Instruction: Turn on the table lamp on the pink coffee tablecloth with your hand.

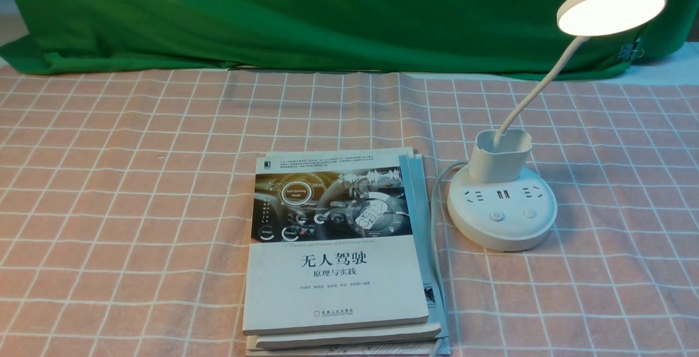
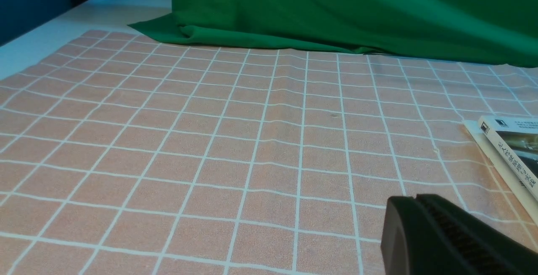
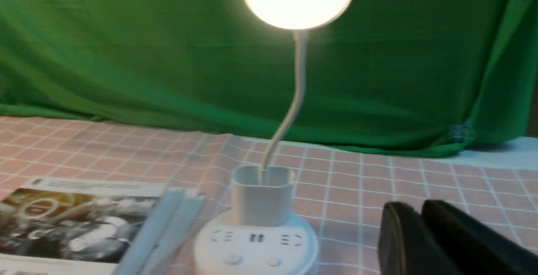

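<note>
Both pressed together, empty: my left gripper (image 2: 415, 199), my right gripper (image 3: 416, 207). Table lamp (image 1: 501, 212) glowing on pink coffee tablecloth (image 1: 136, 182); switch-on judged done; next, no further press.

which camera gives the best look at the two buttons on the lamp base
The front view: both buttons on the table lamp base show sharp, seen from above. The right wrist view catches the buttons blurred, at the frame's edge. The left wrist view shows no lamp at all.
</note>
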